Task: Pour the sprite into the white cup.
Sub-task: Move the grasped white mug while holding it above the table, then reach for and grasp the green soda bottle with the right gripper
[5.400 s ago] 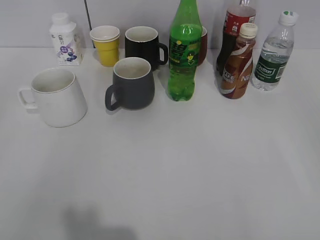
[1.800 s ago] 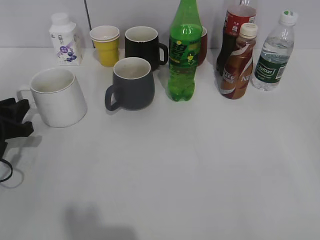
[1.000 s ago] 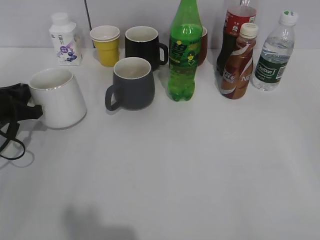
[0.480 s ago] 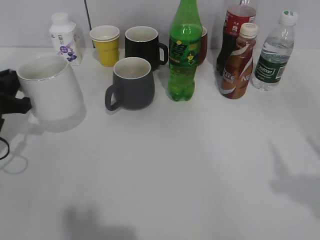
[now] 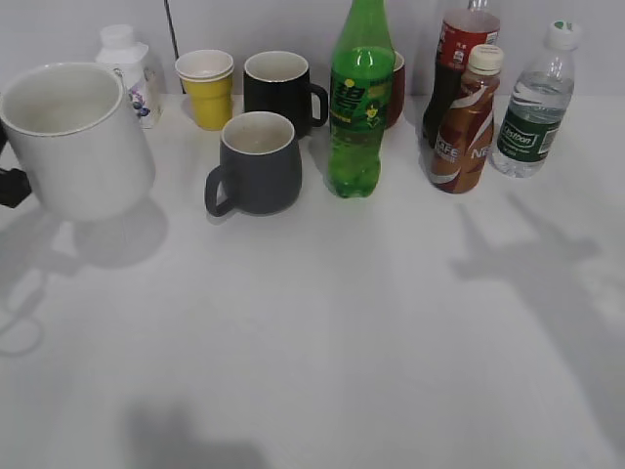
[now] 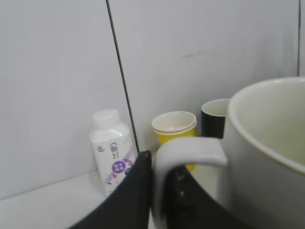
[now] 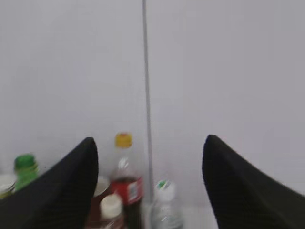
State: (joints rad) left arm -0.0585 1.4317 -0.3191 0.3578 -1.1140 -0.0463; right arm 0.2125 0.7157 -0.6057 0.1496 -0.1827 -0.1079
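The white cup (image 5: 73, 137) hangs in the air at the far left, above its shadow on the table. My left gripper (image 5: 8, 184) shows only as a dark bit at the left edge. In the left wrist view the left gripper (image 6: 162, 191) is shut on the handle of the white cup (image 6: 267, 157). The sprite (image 5: 359, 107), a tall green bottle, stands upright at the back middle. Its green cap (image 7: 24, 162) shows at the lower left of the right wrist view. My right gripper (image 7: 150, 143) is open, empty and high up, out of the exterior view.
A dark grey mug (image 5: 259, 163), black mug (image 5: 281, 90), yellow paper cup (image 5: 207, 88) and milk bottle (image 5: 132, 68) stand at the back left. A cola bottle (image 5: 459, 59), coffee bottle (image 5: 467, 122) and water bottle (image 5: 532, 103) stand at the back right. An arm's shadow lies on the right.
My left gripper took the white cup's handle and lifted the cup off the table, up and toward the camera. An arm shadow has spread over the right side.
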